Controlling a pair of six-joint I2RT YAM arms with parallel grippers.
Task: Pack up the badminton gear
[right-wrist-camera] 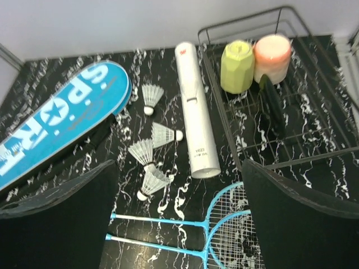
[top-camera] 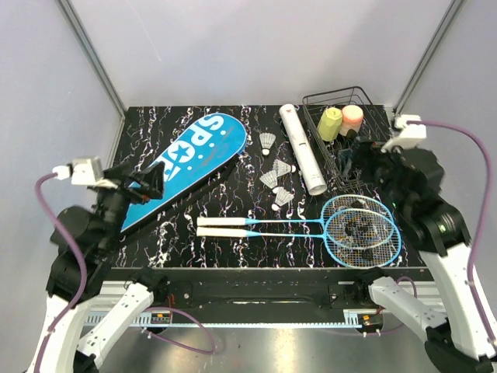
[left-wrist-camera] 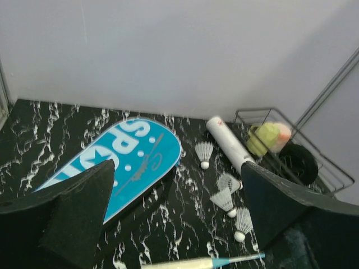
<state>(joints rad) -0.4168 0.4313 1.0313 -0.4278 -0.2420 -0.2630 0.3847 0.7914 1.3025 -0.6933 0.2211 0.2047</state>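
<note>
Gaping wide and empty, left fingers [left-wrist-camera: 73, 213] and right fingers [right-wrist-camera: 61, 218] hover over the table [top-camera: 167, 247].

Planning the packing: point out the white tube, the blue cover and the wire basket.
white tube [right-wrist-camera: 196, 112]: right wrist view, mid-body.
blue cover [top-camera: 196, 154]: top external view, lettered face.
wire basket [right-wrist-camera: 320, 119]: right wrist view, bare floor.

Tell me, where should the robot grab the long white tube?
Probably around its middle, coming straight down from above. The long white tube lies flat and is round, so a grip across its narrow width should hold it level. The wire basket sits close on one side, so a sideways approach looks blocked.
</note>
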